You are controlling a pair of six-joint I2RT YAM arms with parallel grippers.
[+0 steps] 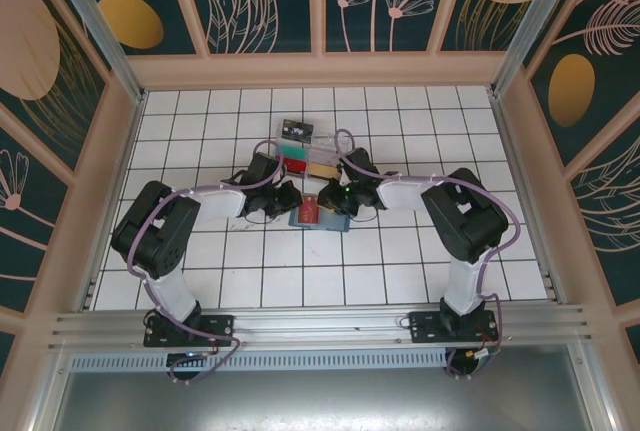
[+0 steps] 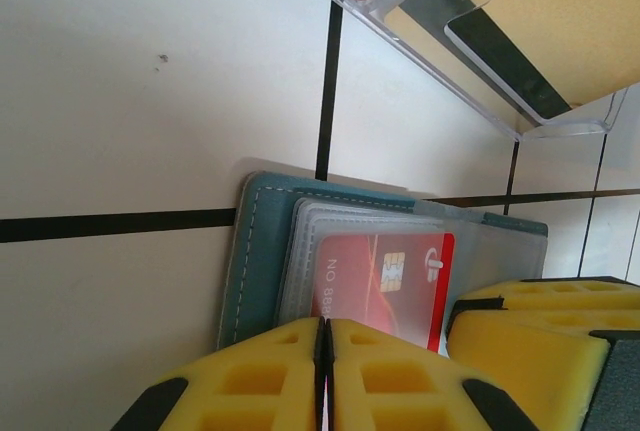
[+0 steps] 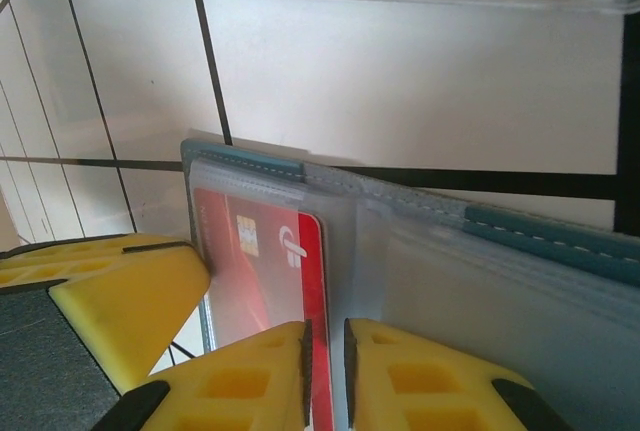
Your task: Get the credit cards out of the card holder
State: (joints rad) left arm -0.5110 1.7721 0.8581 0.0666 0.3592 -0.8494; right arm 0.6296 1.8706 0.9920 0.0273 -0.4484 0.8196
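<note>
My right gripper (image 3: pixel 325 376) is partly open over the red credit card (image 3: pixel 255 271), which lies inside the open card holder (image 2: pixel 262 251). My left gripper (image 2: pixel 322 376) is pressed together at the card holder's other side.

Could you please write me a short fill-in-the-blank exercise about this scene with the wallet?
1. The card inside the teal wallet is ___ in colour.
2. The right tool is partly open over one edge of the ___.
3. The yellow fingers of the left tool are pressed ___, with no gap.
4. Seen from above, the wallet lies ___ the two tools.

Missing words: red; card; together; between.
</note>
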